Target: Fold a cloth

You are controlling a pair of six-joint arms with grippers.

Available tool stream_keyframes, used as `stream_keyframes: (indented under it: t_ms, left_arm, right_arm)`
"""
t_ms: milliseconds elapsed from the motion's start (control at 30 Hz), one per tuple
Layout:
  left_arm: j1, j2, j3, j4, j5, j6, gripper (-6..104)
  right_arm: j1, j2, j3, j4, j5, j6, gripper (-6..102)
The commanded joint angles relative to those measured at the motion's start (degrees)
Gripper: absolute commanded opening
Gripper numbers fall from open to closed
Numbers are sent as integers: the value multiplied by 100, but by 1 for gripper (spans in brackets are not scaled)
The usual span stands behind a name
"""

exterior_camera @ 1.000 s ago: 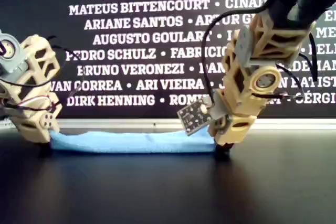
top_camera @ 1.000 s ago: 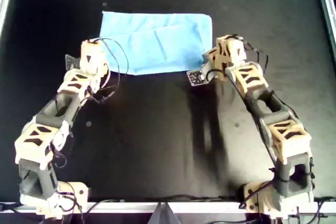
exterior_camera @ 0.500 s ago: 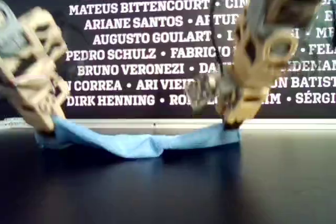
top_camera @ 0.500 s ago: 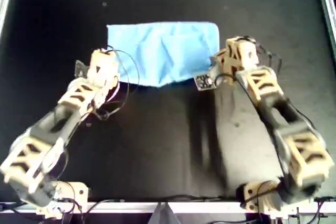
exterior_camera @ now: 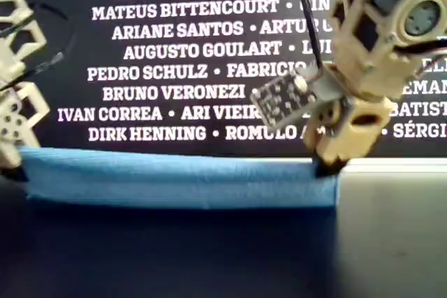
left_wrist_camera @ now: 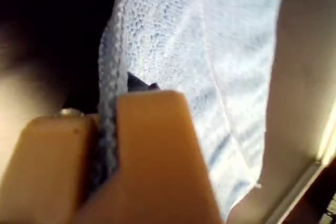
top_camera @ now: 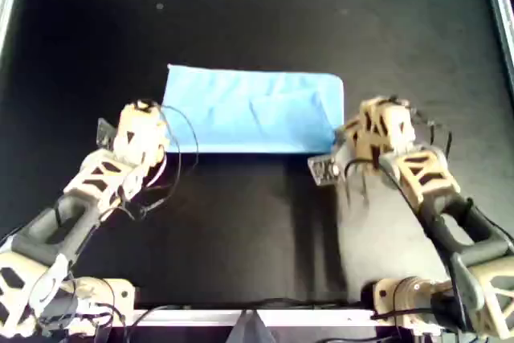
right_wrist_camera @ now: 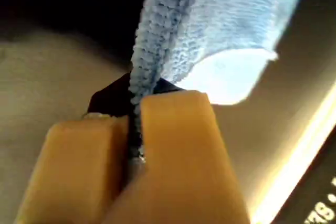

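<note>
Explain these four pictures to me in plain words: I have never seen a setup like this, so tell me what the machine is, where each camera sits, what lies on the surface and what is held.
The machine is a pair of jointed robot arms, each ending in a two-fingered clamp called an end effector. One picture looks straight down from above, one looks across from table height, and two come from small cameras mounted on the end effectors themselves.

On the black table there is just one thing: a light blue cloth, already doubled into a long rectangle.

Both close-up views show an end effector shut on an edge of the cloth: my first gripper and my second gripper. From above, one arm grips each end of the cloth's near edge. The side view shows that edge lifted and stretched between them. Which arm is which, the close-ups do not reveal.
</note>
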Motion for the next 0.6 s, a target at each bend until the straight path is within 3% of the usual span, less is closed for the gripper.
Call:
stream_keyframes:
  t_ms: [0,567]
  left_arm:
    - [-123,413,97,-62,-35,-35,0]
    - [-123,316,747,-62,-26,-70,3]
  right_arm:
    - [-44,510,114,79,62,-35,-2]
    - [-44,343,439,79,141,53,-1]
